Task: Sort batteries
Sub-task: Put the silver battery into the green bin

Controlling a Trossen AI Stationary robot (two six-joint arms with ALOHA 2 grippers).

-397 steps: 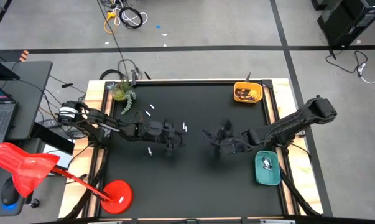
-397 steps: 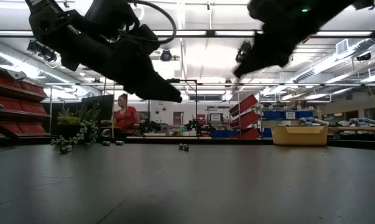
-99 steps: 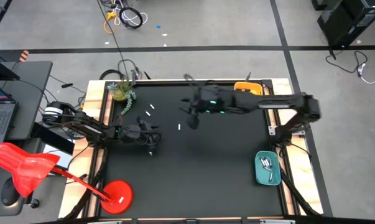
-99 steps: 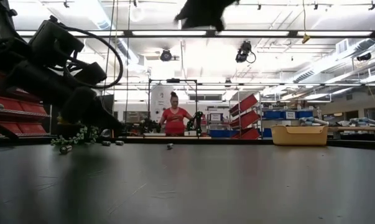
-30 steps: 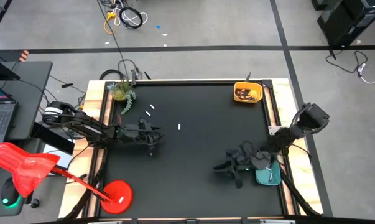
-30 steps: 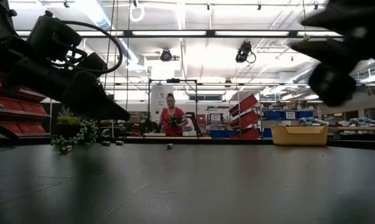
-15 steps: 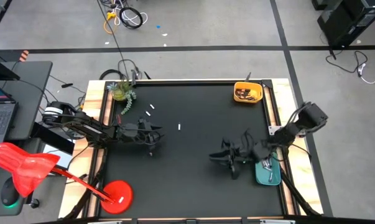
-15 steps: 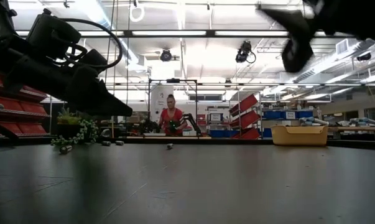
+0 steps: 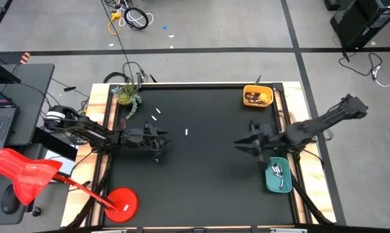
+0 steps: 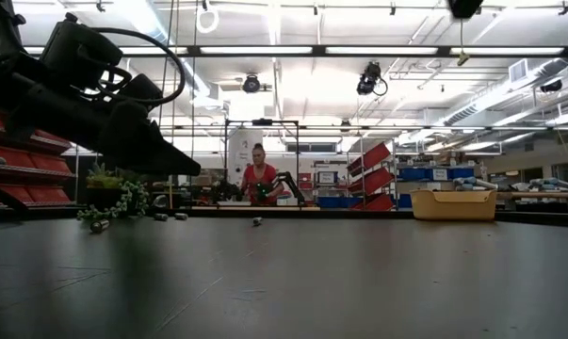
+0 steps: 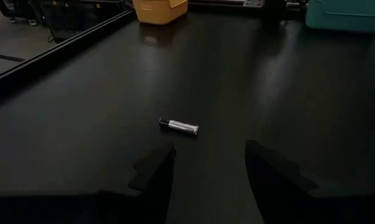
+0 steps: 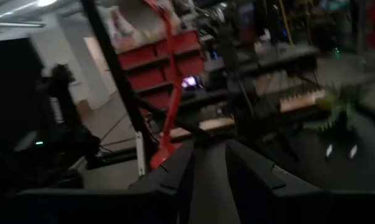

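The left gripper [image 11: 206, 163] hangs low over the left side of the black counter [image 9: 201, 181], its jaws parted with nothing between them, just short of a silvery battery [image 11: 179, 126] lying flat. More batteries [image 9: 157, 113] lie scattered near the potted plant [image 9: 126, 96]. The right gripper [image 9: 244, 144] hangs above the counter's right side, beside the teal tray [image 9: 278, 176] that holds batteries; whether its jaws are released or clenched I cannot tell. The yellow tray [image 9: 257, 96] sits at the far right corner.

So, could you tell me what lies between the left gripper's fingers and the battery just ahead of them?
Only bare black table: the left wrist view shows the battery lying just beyond the open left gripper, with nothing between.
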